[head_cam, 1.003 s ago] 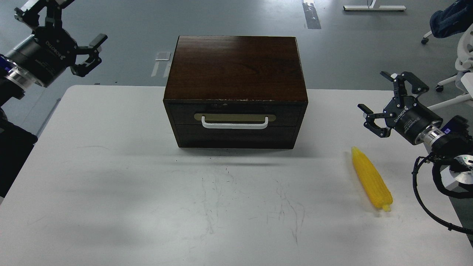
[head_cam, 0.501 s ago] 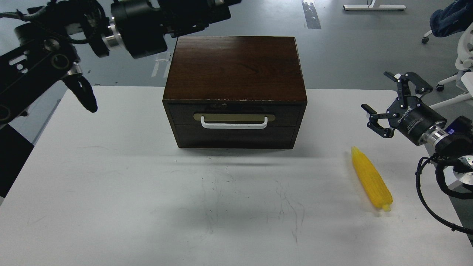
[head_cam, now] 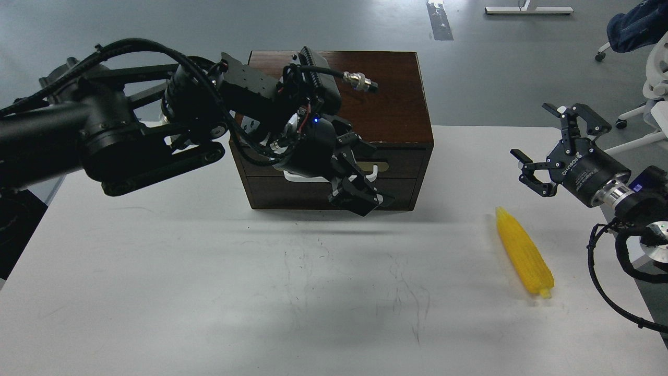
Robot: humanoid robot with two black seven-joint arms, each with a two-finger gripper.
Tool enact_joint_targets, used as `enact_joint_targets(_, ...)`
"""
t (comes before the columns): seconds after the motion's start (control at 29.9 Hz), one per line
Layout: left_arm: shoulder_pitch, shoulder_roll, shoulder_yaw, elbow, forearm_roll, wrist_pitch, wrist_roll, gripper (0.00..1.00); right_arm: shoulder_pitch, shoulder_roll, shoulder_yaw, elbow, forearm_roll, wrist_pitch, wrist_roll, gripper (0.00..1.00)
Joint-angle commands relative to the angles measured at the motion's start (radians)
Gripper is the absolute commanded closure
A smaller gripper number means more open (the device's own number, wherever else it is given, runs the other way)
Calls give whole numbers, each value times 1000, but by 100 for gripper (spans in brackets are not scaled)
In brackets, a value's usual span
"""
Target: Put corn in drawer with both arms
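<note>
Your landmark is the dark brown cabinet, standing toward the far middle of the white desk. Its drawer sits flush in the cabinet front, closed, and most of the white bar handle is hidden behind your left arm; only its right end, a stretch of its lower left and the right tip of the brass-coloured plate show.

Your left tool hangs directly in front of the cabinet's face, just right of centre, at handle height and a little below it. Its dark fingers overlap from this angle, so you cannot tell how far apart they are or whether they touch the handle. The left arm sweeps in across the cabinet's left side and top.

The corn lies on the desk well to the right of the cabinet and nearer you than its front, pointed end toward the far side.

Your right tool hovers right of the cabinet, beyond the corn, fingers spread wide and holding nothing.
</note>
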Motion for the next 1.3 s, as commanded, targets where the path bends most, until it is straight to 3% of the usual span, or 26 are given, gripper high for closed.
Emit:
enact_joint_targets(0.0, -1, -36, 12, 37, 103, 0, 1, 2, 0, 0, 2, 0, -1, 0, 0, 0)
enact_joint_targets(0.5, 11, -52, 84, 130, 159, 0, 1, 2, 0, -1, 3, 0, -1, 0, 0, 0)
enact_joint_targets(1.27, 57, -41, 95, 133, 174, 0, 1, 2, -1, -3, 3, -2, -1, 0, 0, 0)
